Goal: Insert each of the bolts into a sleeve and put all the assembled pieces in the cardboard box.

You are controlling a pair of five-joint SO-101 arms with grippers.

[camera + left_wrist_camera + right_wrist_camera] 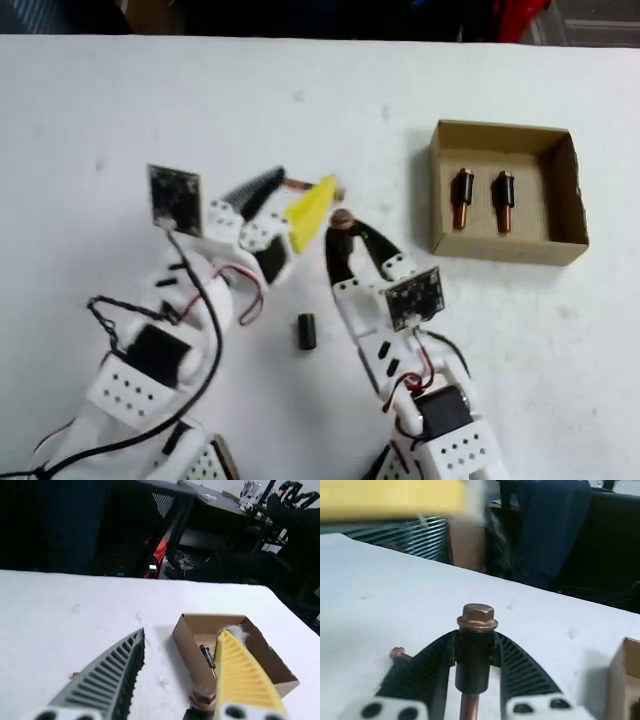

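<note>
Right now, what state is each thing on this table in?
Left claw: open.
Right claw: shut on held piece.
Held piece: bolt seated in its sleeve.
Box: open, two finished pieces lying inside.
Loose sleeve: on the table, no bolt in it.
Loose bolt: lying on the table, no sleeve.

Left arm (130, 385): white printed shells, black servo blocks, dotted hole grid near base, looped black cable, thin red wires. Left board (175, 197): dark square, at wrist. Left end effector (305, 180): one grey ribbed finger, one yellow.

Right arm (455, 445): same white-and-black build, red and black wires. Right board (415, 297): dark, speckled. Right end effector (345, 232): two black ribbed fingers, white mounts, dark screw holes.
</note>
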